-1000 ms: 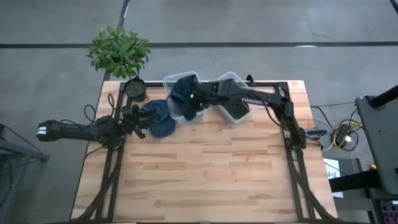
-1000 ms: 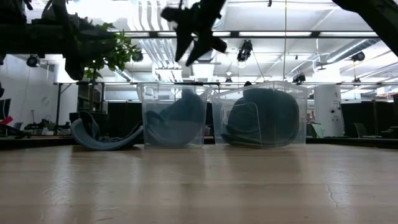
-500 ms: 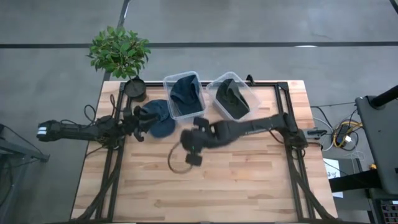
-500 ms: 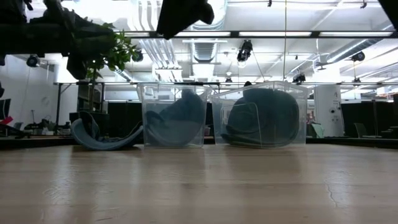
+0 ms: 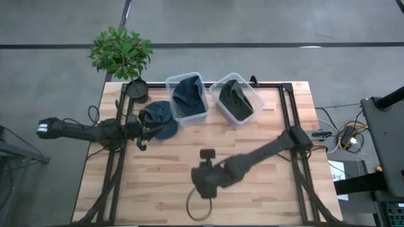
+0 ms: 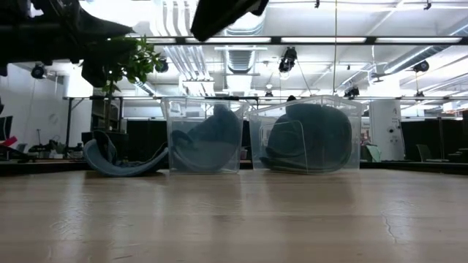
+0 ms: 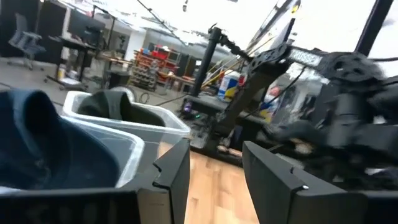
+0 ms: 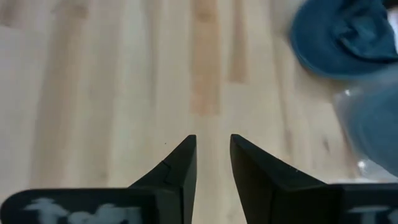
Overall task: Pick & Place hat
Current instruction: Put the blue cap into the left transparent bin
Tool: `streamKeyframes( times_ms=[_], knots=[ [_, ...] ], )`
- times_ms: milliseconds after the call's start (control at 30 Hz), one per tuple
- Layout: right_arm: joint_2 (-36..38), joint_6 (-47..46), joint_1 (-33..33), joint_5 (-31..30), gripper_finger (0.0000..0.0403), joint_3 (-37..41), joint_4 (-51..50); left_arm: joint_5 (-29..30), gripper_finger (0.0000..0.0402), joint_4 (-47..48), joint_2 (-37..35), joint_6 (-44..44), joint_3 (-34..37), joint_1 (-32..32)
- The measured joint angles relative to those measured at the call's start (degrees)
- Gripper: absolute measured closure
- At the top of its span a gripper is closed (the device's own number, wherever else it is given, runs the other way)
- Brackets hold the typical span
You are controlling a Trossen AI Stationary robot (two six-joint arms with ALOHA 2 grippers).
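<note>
A blue hat (image 5: 161, 120) lies on the table against the left side of a clear bin (image 5: 187, 98); it also shows in the low view (image 6: 117, 162). That bin holds another blue hat (image 6: 208, 139). A second clear bin (image 5: 237, 99) holds a dark hat (image 6: 307, 139). My left gripper (image 5: 145, 130) is open and empty just left of the table's hat, its fingers (image 7: 177, 177) pointing toward the bins. My right gripper (image 5: 206, 157) hangs above the table's near middle, pointing down, fingers (image 8: 186, 158) a little apart and empty.
A potted plant (image 5: 121, 53) stands on the table at the far left corner, in a dark round pot. A loop of cable (image 5: 199, 207) hangs below my right wrist. Bare wood (image 5: 252, 183) lies along the near half of the table.
My right gripper has swung away from above the left bin toward the table's near edge, ending over the near middle of the table. It has carried nothing. The hats and bins have stayed where they were.
</note>
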State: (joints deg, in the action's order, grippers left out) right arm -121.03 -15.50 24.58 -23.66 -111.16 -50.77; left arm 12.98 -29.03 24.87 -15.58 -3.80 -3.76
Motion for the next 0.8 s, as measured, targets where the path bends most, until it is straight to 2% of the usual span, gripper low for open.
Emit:
streamKeyframes(
  times_ms=[167,500,567,667,800],
  knots=[
    [0.02,1.02,3.74,-0.57,0.0323,1.83,5.96,0.58,0.0262,2.08,4.42,5.27,-5.68,-1.38],
    [0.09,2.19,9.24,-2.47,0.0334,3.86,7.85,2.27,0.0262,14.75,19.53,8.70,-25.35,-7.87],
    [0.09,0.84,10.11,-2.53,0.0333,4.84,8.52,5.18,0.0262,20.44,22.02,10.40,-29.62,-9.82],
    [0.11,-0.59,11.51,-2.56,0.0333,6.67,10.24,13.05,0.0262,33.38,26.22,11.42,-35.63,-13.16],
    [0.13,-2.58,13.00,-2.88,0.0339,8.85,10.98,25.92,0.0262,51.77,32.82,6.50,-40.93,-19.73]
  ],
)
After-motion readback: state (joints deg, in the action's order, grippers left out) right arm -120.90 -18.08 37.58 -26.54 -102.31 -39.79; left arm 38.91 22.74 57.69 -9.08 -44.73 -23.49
